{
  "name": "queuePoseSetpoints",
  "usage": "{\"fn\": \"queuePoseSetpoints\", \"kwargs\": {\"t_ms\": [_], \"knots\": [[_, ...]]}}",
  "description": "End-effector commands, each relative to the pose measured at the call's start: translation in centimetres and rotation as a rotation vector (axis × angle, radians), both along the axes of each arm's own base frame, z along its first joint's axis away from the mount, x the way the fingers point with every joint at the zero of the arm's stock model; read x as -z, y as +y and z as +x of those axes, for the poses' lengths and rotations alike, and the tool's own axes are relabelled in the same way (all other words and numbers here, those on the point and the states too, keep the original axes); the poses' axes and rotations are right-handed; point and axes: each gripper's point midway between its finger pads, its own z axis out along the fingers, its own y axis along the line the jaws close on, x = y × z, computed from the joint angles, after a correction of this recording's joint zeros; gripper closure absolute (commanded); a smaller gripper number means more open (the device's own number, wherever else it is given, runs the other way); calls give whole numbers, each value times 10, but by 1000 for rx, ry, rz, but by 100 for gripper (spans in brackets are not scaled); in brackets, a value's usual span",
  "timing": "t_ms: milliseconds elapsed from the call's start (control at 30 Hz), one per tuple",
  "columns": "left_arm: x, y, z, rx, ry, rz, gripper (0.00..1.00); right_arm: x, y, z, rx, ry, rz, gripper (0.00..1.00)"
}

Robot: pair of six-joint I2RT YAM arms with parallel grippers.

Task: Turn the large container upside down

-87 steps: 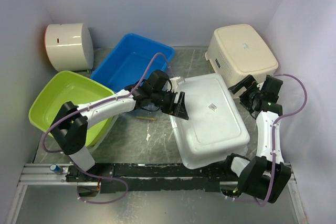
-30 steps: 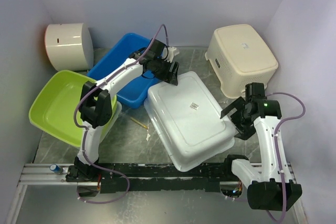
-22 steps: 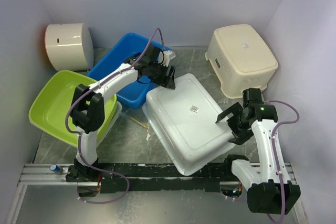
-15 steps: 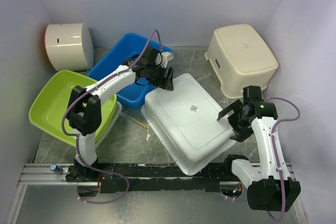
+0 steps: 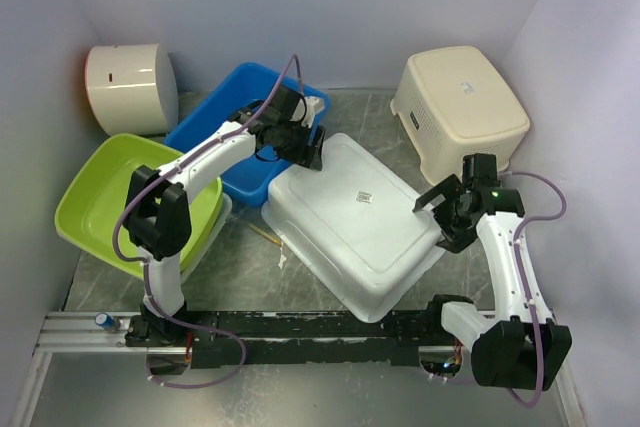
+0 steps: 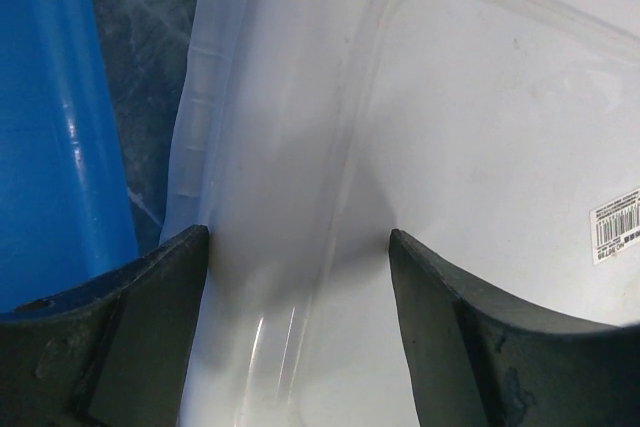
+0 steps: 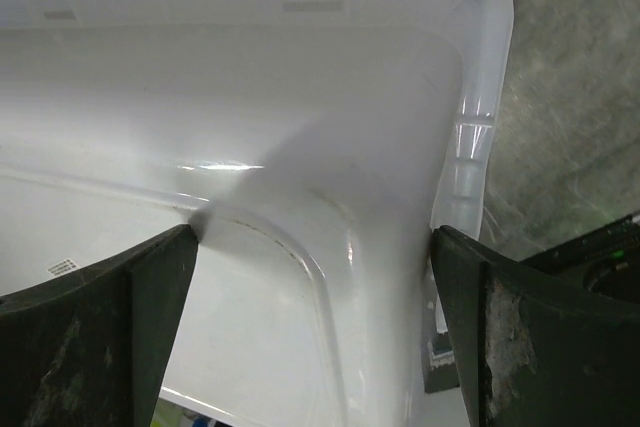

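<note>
The large container [image 5: 350, 222] is a glossy white tub lying base-up in the middle of the table, with a small label sticker [image 5: 365, 197] on its base. My left gripper [image 5: 308, 147] is open over its far-left corner. In the left wrist view the gripper [image 6: 298, 347] straddles that corner of the container [image 6: 480, 127], holding nothing. My right gripper [image 5: 445, 209] is open at the right corner. In the right wrist view its gripper [image 7: 312, 327] spans the corner of the container [image 7: 250, 117], holding nothing.
A blue tub [image 5: 235, 122] touches the container's far-left side and shows in the left wrist view [image 6: 50, 127]. A green tub [image 5: 120, 197] sits at left. A cream perforated basket [image 5: 460, 107] stands upside down at far right. A white bin [image 5: 130, 87] is at far left.
The container has slid left and turned slightly counter-clockwise, still base-up. My left gripper has shifted a little left along its far corner. My right gripper has edged nearer.
</note>
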Motion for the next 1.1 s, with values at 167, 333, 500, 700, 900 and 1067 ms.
{"fn": "queuePoseSetpoints", "kwargs": {"t_ms": [167, 333, 500, 700, 900, 1067], "knots": [[-19, -40, -46, 121, 115, -102, 23, -15, 18, 91, -70, -289, 97, 0], [-24, -55, -63, 161, 127, -129, 22, -10, 11, 101, -97, -272, 48, 0], [-19, -76, -84, 219, 141, -127, 22, -11, 12, 108, -132, -314, 42, 0], [-20, -90, -107, 264, 167, -150, 22, -13, 9, 115, -153, -324, 18, 0], [-10, -104, -143, 343, 239, -156, 23, -16, -2, 119, -155, -306, -48, 0], [-16, -109, -166, 369, 289, -188, 23, -19, -11, 117, -151, -297, -97, 0]]}}
